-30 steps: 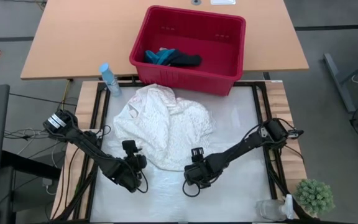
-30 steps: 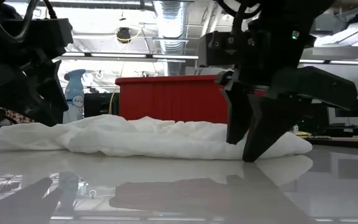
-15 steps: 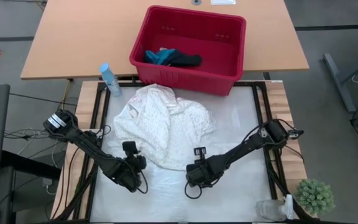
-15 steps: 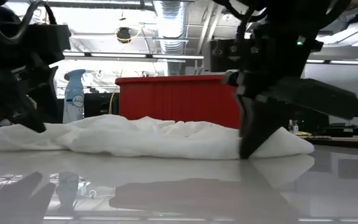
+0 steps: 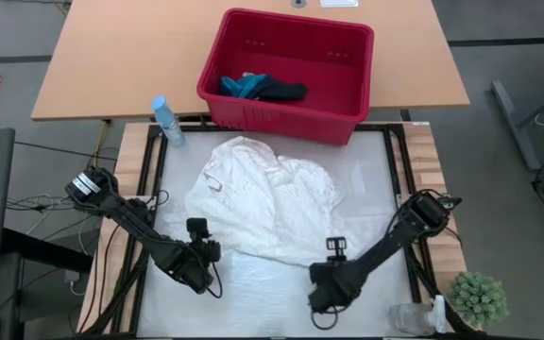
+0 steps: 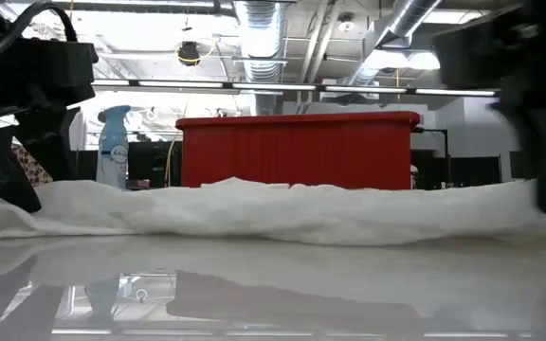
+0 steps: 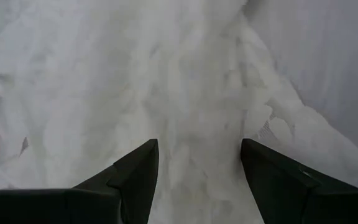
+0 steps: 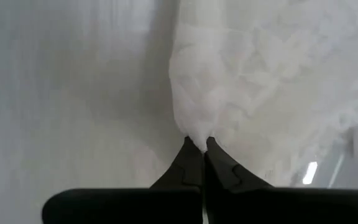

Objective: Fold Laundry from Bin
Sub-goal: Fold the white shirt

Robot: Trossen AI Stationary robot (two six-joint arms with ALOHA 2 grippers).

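Two arms work low in the high view, one at either side of a white lacy cloth spread over the middle of the white table. At the lower left the left gripper sits just beside the cloth's near-left edge; the left wrist view shows its dark fingers released and spread wide, with bunched white fabric between and ahead of them — nothing held. Up from it, at the left of the frame, a blue spray bottle stands by the table's far-left corner, at the edge of a wooden desk. In the upper centre the red bin rests on that desk, touching the table's far edge; inside it, against its left wall, lie a teal-blue cloth and a dark navy one, touching each other. At the lower right of centre the right gripper lies close to the table's near edge, its fingers clenched on a corner of the white cloth, which stretches away from them in a drawn-out point. In the lower right corner sits a small green plant.
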